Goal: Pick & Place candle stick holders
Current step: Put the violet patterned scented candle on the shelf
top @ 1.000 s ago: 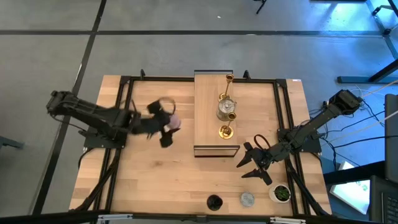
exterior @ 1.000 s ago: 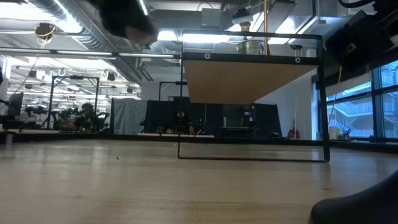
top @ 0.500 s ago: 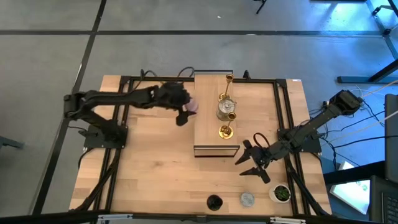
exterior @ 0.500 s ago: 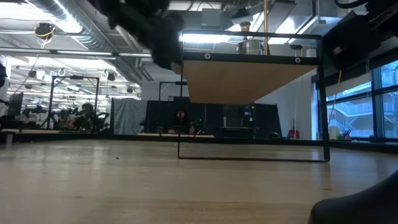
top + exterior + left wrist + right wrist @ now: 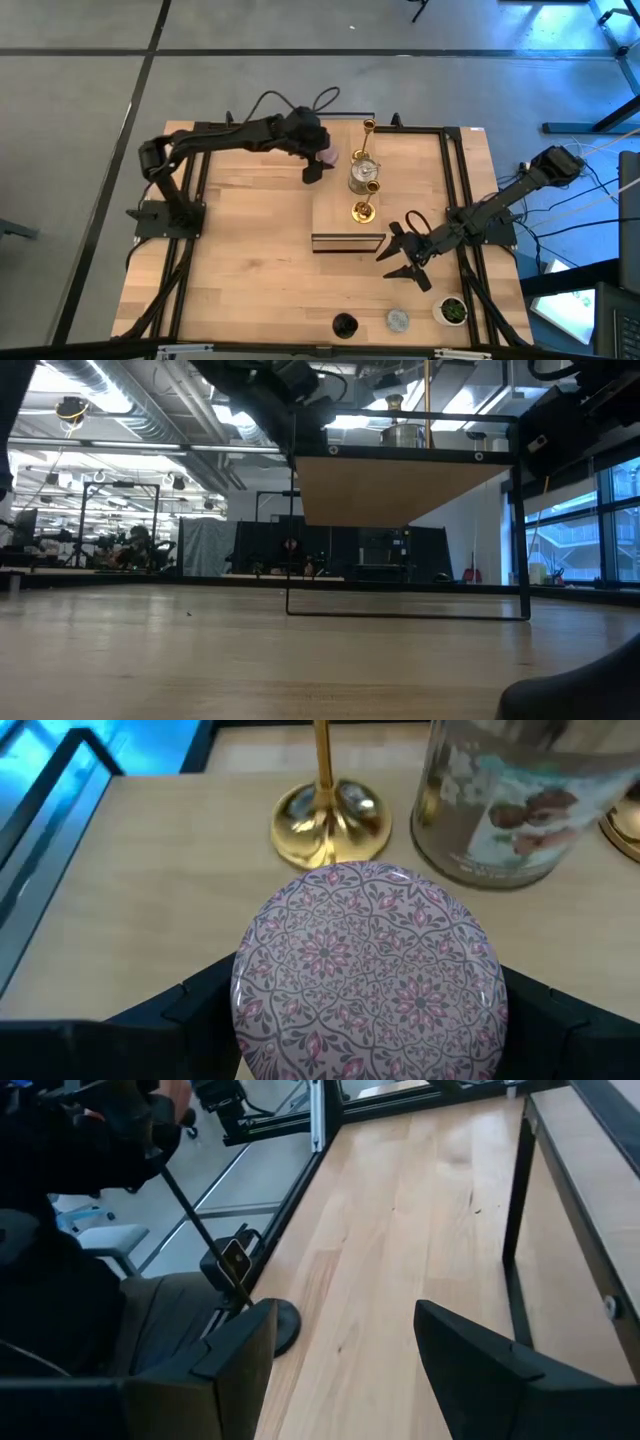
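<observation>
Beyond my light-wood table (image 5: 260, 270) I see a grey floor (image 5: 80, 100) crossed by dark lines. Level across it, a workshop stretches back: ceiling ducts (image 5: 120, 400), strip lights, black frames and benches (image 5: 100, 550), and tall windows (image 5: 620, 520) letting daylight in on one side

The high view looks straight down on the whole counter (image 5: 250, 260); the low view looks level across it into the room. The left wrist view sits close above the shelf (image 5: 150, 920), which both others share; the right wrist view faces along the counter.
</observation>
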Tool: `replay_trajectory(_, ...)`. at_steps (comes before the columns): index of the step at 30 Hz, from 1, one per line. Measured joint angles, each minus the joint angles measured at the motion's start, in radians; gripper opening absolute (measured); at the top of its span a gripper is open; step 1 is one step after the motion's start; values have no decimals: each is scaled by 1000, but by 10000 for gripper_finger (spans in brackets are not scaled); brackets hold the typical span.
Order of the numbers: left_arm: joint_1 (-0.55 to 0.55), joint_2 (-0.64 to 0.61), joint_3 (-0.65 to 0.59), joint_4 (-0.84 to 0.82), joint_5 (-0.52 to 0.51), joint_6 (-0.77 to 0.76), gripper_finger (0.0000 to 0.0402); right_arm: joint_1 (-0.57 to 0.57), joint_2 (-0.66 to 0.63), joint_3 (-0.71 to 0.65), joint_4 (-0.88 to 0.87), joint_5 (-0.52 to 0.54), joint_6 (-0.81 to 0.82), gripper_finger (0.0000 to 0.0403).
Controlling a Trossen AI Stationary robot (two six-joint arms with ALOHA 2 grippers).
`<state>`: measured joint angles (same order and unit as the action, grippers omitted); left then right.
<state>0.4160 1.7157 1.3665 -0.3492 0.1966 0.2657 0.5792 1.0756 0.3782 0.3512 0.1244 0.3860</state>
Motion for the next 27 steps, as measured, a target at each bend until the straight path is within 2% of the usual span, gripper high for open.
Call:
replay_trajectory(7, 13, 69, 88, -43, 9, 41, 296, -16, 0, 0, -5, -32, -9, 240)
replay_trajectory(15, 60, 71, 88, -55, 38, 47, 296, -16, 0, 0, -20, -31, -14, 240)
replay_trajectory(27, 51, 117, 86, -46, 64, 53, 296, -16, 0, 0, -20, -31, -16, 240)
